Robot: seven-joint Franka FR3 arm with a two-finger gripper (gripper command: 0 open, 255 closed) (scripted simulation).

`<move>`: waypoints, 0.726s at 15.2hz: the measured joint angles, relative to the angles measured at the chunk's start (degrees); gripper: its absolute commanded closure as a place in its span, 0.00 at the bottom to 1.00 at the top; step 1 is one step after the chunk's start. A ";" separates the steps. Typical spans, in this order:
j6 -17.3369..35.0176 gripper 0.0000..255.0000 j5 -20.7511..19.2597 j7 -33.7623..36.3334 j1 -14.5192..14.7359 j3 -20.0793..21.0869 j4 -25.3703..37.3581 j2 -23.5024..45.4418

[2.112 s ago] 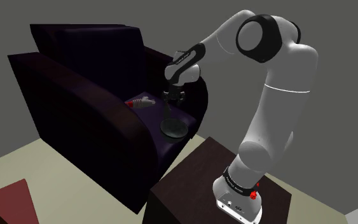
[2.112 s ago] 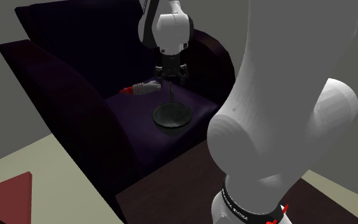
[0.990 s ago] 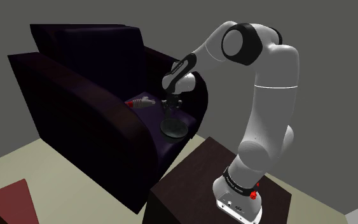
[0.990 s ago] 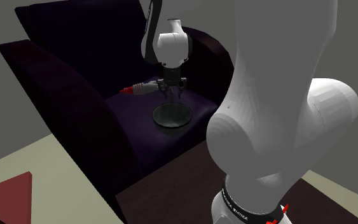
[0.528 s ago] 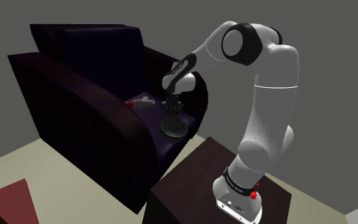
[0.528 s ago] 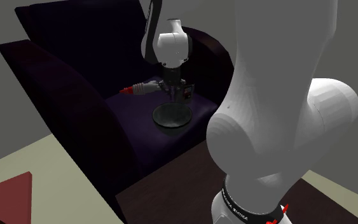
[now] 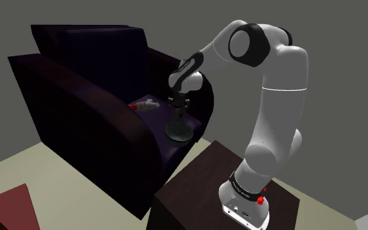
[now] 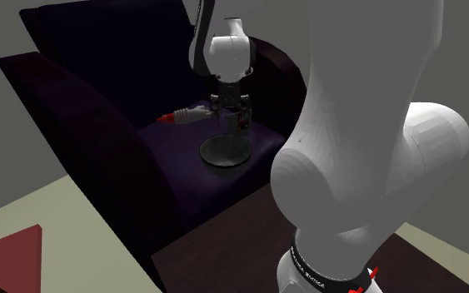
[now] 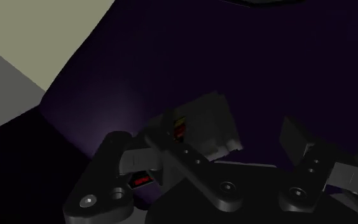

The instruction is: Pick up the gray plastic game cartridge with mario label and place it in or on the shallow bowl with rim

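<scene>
Grey walls and a pale floor frame a dark purple armchair (image 7: 71, 111) in the shoulder view, where the white arm reaches from its stand (image 7: 195, 189) and hangs the black gripper (image 7: 178, 111) just above a dark shallow bowl (image 7: 169, 133) on the seat cushion; a red-and-white object (image 7: 143, 104) lies near, toward the view's left. Second exterior view: the gripper (image 8: 231, 125) points straight down over the bowl's (image 8: 207, 152) far rim, and a small grey game cartridge (image 8: 241, 121) with a red speck shows at fingertip level, on the view's right of the fingers; the red-and-white object (image 8: 187, 116) sits apart to the left. Wrist view: the fingers (image 9: 296, 137) stand apart with the cartridge (image 9: 203, 121) between them, close to one finger and with a gap before the other, so a firm grip cannot be confirmed. Judged risks: an off-centre or one-sided hold could let the cartridge twist or drop onto the cushion short of the bowl; a low carry could knock the bowl's rim and shift it
</scene>
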 measured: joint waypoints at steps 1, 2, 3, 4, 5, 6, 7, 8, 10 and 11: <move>-0.55 0.00 0.52 2.54 -0.18 -1.03 1.22 0.30; -0.89 0.00 0.93 5.49 -0.01 -2.09 1.74 0.13; -1.55 0.00 1.26 8.55 0.11 -3.23 2.60 -0.04; -1.74 0.00 1.68 11.46 0.08 -4.36 3.05 -0.14; -1.88 0.00 1.97 14.57 0.27 -5.52 3.20 -0.46; -2.71 0.00 2.12 17.66 0.34 -6.80 3.88 -0.94; -2.80 0.00 2.21 21.15 0.82 -7.98 3.77 -1.49; -2.86 0.00 2.27 24.53 1.12 -9.23 3.55 -2.07; -2.87 0.00 2.58 28.18 1.17 -10.54 3.78 -2.16; -2.64 0.00 2.85 28.59 1.01 -10.64 4.04 -1.70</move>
